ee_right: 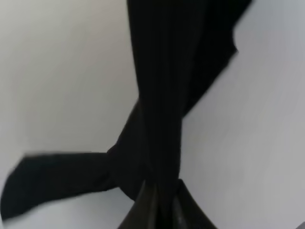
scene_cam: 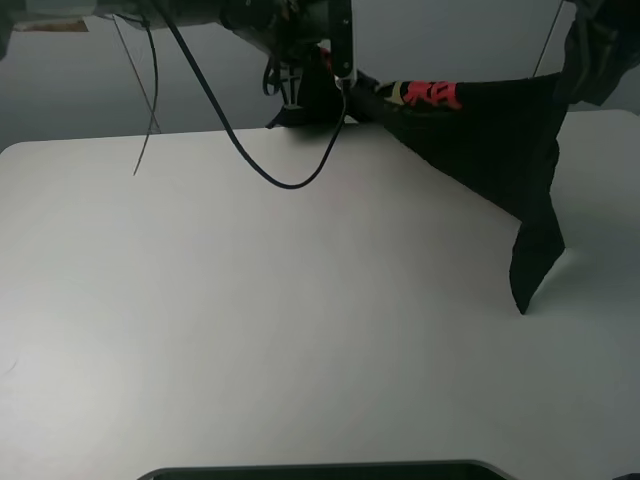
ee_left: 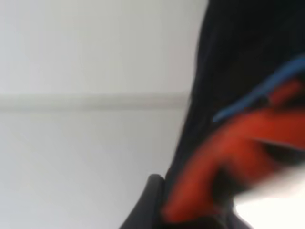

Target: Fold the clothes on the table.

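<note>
The black short-sleeved T-shirt with red print [scene_cam: 480, 140] is held up over the far right of the wide white matte table [scene_cam: 250, 330]. Its long axis is stretched left to right, and one corner is drooped toward the near right. It is pinched by the closed left gripper [scene_cam: 343, 88] and clamped in the right gripper [ee_right: 159, 207]. A grey wall [scene_cam: 450, 35] is seen behind, and a black cable [scene_cam: 255, 170] is draped over the tabletop.

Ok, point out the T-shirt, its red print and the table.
T-shirt [scene_cam: 490, 150], exterior high view, on the stretched black body.
red print [scene_cam: 432, 95], exterior high view, middle of the characters.
table [scene_cam: 250, 330], exterior high view, bare white top.
</note>
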